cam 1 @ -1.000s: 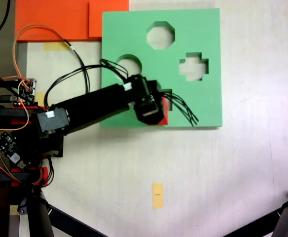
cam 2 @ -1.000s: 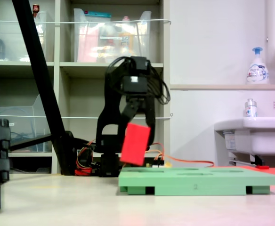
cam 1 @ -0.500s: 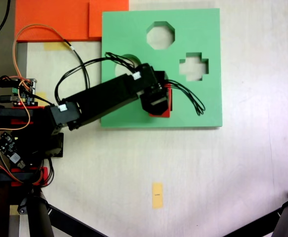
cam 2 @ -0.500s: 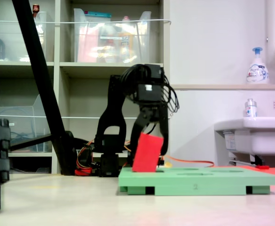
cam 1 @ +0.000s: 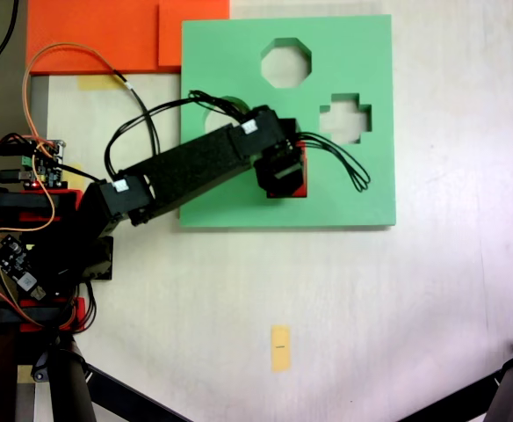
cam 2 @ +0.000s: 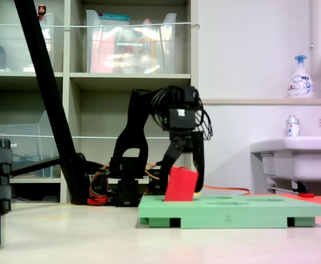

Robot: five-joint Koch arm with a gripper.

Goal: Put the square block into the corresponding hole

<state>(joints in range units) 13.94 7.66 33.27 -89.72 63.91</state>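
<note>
the gripper (cam 2: 183, 175) grips the red block (cam 2: 181, 185), tilted and seemingly partly sunk into the green board (cam 2: 232, 212), likely to seat it in the square hole.

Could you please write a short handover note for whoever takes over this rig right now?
Gripper: shut on the square block, jaws on either side of it.
Block: tilted, its lower part already sunk into the green foam board; in the first exterior view red shows at the square hole, mostly hidden under the gripper.
Done: block picked up, carried over and partly entered.
Left: level it, press it fully in, open the jaws, withdraw. The octagonal cutout and cross cutout stay empty.
</note>
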